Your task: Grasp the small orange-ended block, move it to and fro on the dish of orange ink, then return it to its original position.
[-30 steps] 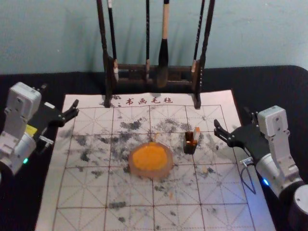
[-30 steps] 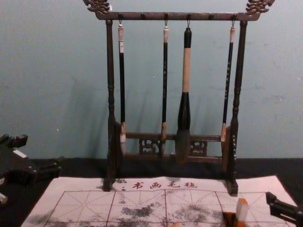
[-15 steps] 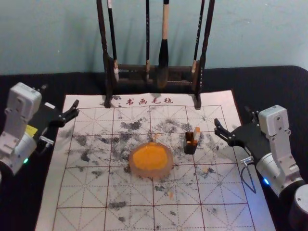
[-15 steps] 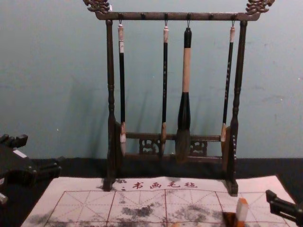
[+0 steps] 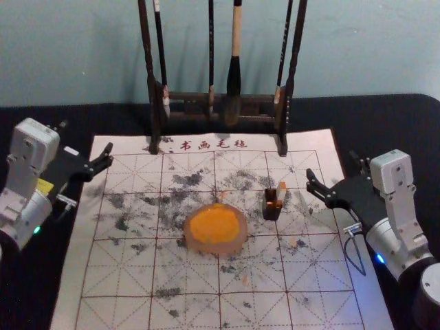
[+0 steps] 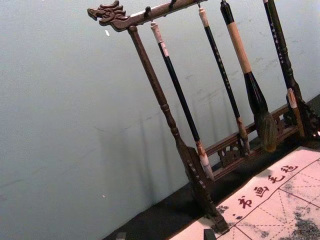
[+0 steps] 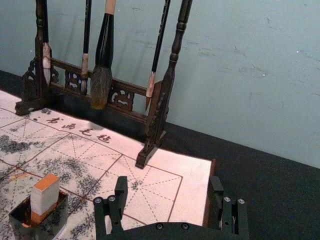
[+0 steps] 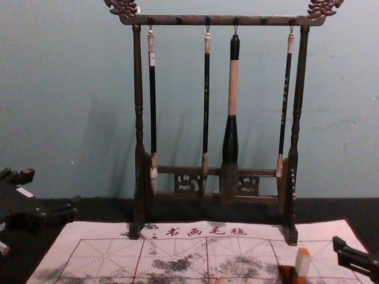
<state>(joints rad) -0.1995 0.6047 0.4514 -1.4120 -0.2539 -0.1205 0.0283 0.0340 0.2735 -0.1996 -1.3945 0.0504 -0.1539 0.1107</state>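
Observation:
The small white block [image 5: 281,192] with an orange end stands tilted in a dark open-topped holder [image 5: 271,212], right of the dish of orange ink [image 5: 214,227]. My right gripper [image 5: 333,167] is open to the right of the holder, apart from it. In the right wrist view that gripper [image 7: 168,184] has nothing between its fingers, and the block [image 7: 45,197] shows its orange top in the holder [image 7: 56,221]. My left gripper [image 5: 86,136] stays parked, open, over the mat's left edge; its fingertips also appear in the left wrist view, where the gripper [image 6: 165,234] is empty.
A dark wooden rack [image 8: 138,118] with several hanging brushes stands at the mat's far edge, before the wall. The big brush [image 8: 230,148] hangs right of the rack's middle. An ink-stained white mat [image 5: 124,271] lies on the black table [image 5: 402,124].
My right arm has stayed still since a second ago. The left arm, the block and the dish have stayed in place.

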